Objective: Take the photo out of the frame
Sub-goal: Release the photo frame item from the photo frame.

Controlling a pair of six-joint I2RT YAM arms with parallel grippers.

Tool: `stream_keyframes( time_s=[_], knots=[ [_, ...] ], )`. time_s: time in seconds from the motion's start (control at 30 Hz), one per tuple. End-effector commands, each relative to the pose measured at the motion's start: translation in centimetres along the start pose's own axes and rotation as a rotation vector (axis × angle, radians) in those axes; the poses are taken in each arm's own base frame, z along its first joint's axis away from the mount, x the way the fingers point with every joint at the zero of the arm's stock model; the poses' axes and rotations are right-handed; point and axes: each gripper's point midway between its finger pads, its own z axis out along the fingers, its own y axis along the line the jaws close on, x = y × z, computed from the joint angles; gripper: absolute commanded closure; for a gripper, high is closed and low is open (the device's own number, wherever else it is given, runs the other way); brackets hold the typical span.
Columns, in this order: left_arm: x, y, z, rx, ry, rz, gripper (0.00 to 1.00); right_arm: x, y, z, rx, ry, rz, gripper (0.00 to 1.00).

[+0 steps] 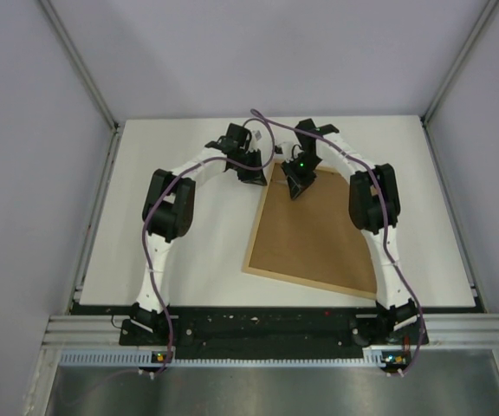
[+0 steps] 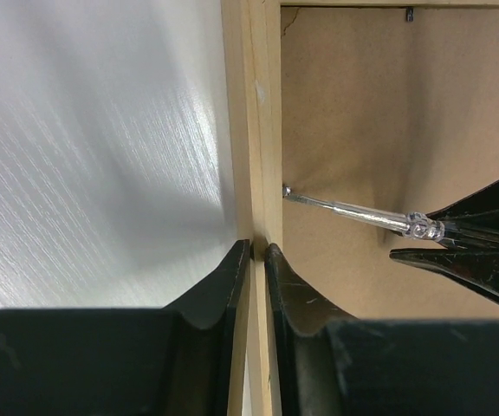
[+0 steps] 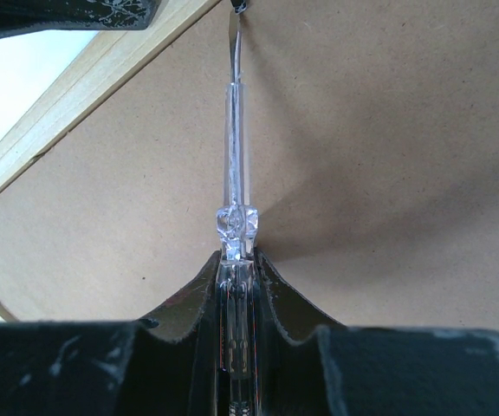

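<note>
The frame (image 1: 319,234) lies face down on the white table (image 1: 189,251), its brown fibreboard back turned up and its far left corner between the two arms. The left gripper (image 2: 258,251) is nearly shut on top of the frame's pale wooden rail, its two black fingertips close together, both pressed against the wood. The right gripper (image 3: 235,260) is closed narrowly on a screwdriver (image 3: 235,156) with a clear plastic handle and a thin bright metal shaft. It reaches across the backing to the inner edge of that same rail, just beyond the left fingers, where its tip meets a small metal tab (image 2: 286,191). The board is matte and finely speckled, the rail smooth and straight-grained, and the table shows a faint wood-grain sheen.
</note>
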Motion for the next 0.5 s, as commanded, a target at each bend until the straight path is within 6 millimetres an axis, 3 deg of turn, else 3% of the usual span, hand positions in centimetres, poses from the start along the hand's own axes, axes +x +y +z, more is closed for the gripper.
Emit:
stream_keyframes(
  time_s=[0.0, 0.23, 0.47],
  knots=[
    [2.3, -2.2, 1.4, 0.056, 0.064, 0.038, 0.84, -1.4, -0.5, 4.7, 0.039, -0.011, -0.107, 1.0],
    [3.1, -2.4, 1.7, 0.056, 0.082, 0.048, 0.86, -0.2, -0.3, 6.7, 0.019, 0.032, -0.09, 1.0],
    [3.8, -2.4, 1.8, 0.06, 0.1, 0.046, 0.88, 1.7, -1.3, 7.2, -0.032, 0.026, 0.046, 1.0]
  ],
)
